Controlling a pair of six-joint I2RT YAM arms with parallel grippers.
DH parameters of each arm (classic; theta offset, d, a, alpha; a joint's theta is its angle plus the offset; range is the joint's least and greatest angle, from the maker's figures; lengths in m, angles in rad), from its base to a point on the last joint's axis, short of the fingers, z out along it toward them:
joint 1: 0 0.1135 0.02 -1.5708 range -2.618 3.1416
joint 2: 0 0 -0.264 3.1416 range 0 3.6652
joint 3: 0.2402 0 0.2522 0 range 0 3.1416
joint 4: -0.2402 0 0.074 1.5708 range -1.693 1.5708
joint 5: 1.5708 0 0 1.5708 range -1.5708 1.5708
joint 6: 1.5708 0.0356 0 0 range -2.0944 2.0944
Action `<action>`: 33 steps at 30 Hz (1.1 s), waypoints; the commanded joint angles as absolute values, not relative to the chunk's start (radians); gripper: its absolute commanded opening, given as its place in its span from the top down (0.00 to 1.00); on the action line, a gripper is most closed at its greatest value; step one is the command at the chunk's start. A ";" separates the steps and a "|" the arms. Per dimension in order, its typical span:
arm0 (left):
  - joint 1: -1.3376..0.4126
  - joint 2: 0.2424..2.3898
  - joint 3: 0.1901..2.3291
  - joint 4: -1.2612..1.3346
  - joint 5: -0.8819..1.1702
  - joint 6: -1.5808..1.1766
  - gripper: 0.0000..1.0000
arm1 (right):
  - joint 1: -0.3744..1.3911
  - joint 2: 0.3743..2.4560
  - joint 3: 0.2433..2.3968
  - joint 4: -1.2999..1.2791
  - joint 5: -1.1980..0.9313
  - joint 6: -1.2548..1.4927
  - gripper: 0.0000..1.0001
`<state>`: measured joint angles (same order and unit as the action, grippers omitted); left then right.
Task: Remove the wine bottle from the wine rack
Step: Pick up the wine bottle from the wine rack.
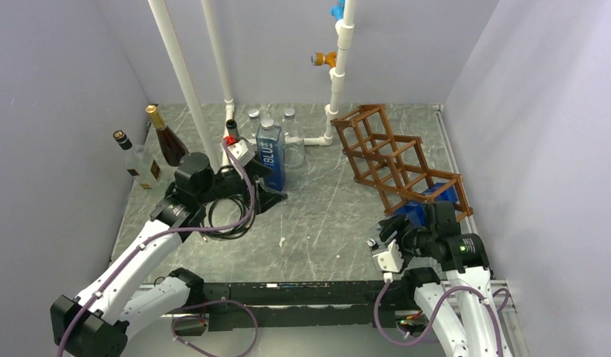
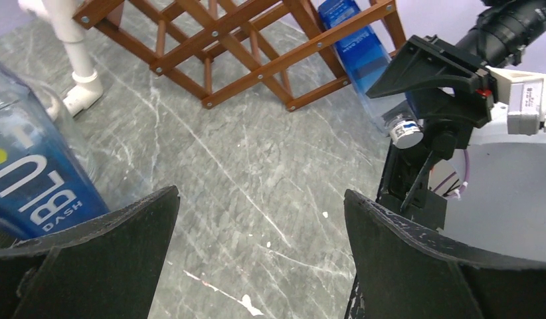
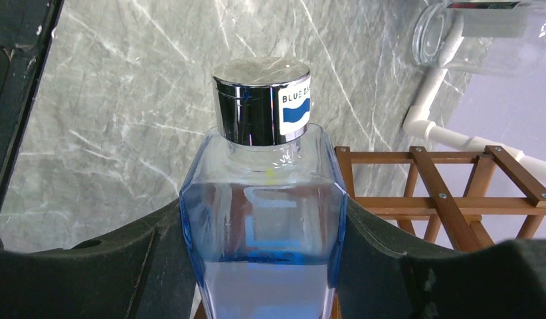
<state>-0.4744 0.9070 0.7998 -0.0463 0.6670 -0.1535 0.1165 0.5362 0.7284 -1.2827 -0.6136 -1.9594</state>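
The wine bottle [image 1: 419,210] is clear blue glass with a silver cap. It lies in the lowest cell of the reddish-brown wine rack [image 1: 399,160] at the right, cap end sticking out toward the near side. My right gripper [image 1: 401,225] is shut on its shoulder; in the right wrist view both black fingers press the sides of the bottle [image 3: 264,219], with the rack [image 3: 403,203] behind. The left wrist view shows the same bottle [image 2: 357,46] inside the rack [image 2: 290,60]. My left gripper [image 1: 264,182] stands open and empty over the marbled floor [image 2: 260,199].
A second blue bottle [image 1: 270,152] stands upright just beside my left gripper, with clear bottles [image 1: 291,137] behind it. A dark bottle and a clear one stand at the back left. White pipes [image 1: 185,82] rise along the back wall. Walls close in on both sides.
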 commanded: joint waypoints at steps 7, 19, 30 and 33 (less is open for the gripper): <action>-0.576 0.901 0.734 0.124 0.732 -0.115 0.00 | 0.123 0.582 0.777 -1.247 -0.824 -1.854 0.71; -1.071 0.899 0.594 0.274 0.248 0.209 0.00 | 0.138 0.584 0.765 -1.236 -0.850 -1.830 0.72; -1.402 1.212 0.553 0.780 -0.200 0.410 0.02 | 0.141 0.568 0.720 -1.226 -0.843 -1.843 0.70; -1.444 1.331 0.581 0.889 -0.271 0.441 0.03 | 0.142 0.565 0.717 -1.228 -0.843 -1.840 0.70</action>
